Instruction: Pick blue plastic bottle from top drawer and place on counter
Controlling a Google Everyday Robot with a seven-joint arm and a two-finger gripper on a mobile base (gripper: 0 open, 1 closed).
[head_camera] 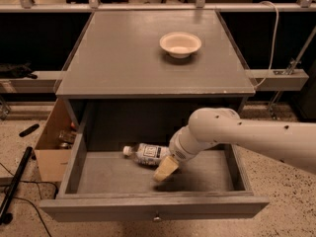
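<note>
"Jaws spread or pressed together? From this angle I cannot tell. Only one of the gripper's tan fingers shows, low in the drawer."

"Then work down from the big things. The counter point(123, 58) is flat, so the drop-off should be easy. The drawer point(207, 172) is pulled well out beneath it. The arm point(256, 137) reaches in from the right, over the drawer's side wall. The bowl point(180, 44) sits toward the back of the counter, with bare room in front of it."

"And the bottle point(148, 153)?"

"On its side on the drawer floor, near the back, with its cap point(127, 151) to the left. The gripper is at its right end, touching or just beside it. I cannot say which. It doesn't look lifted."

"So how should it take hold?"

"I'd close across the round body near the middle, not along its length, so it can't roll away or squirt out. Squeeze gently, since thin plastic will likely dent. The bottle lies close under the counter's front edge, so draw it forward before raising it."
</note>
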